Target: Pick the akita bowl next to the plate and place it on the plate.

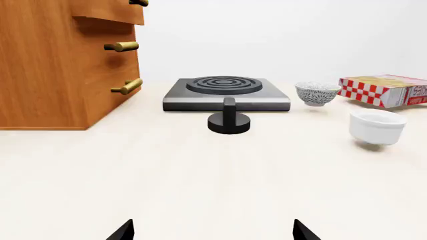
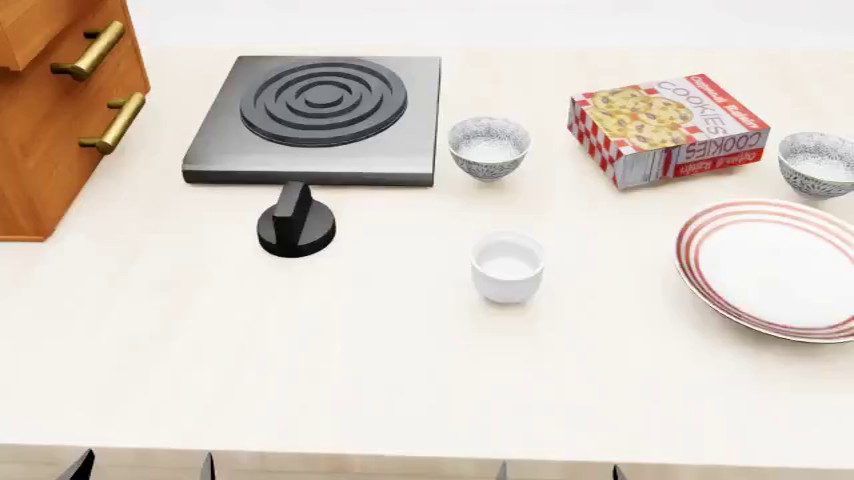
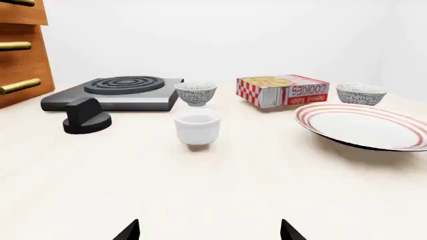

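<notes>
Both tools (image 2: 144, 465) (image 2: 561, 470) spread, at table edge (image 2: 400, 455)

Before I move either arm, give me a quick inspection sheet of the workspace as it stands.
Surface: pale table, flat.
Job's things: akita bowl upright just behind the plate, apart from it; plate bare.
Clutter: second speckled bowl beside the stove; white cup; cookie box; black knob.
Grippers: left gripper and right gripper open, holding nothing, low at the near edge.
Cables: nothing seen.
Surroundings: wooden drawer cabinet at left; plain white wall.
</notes>
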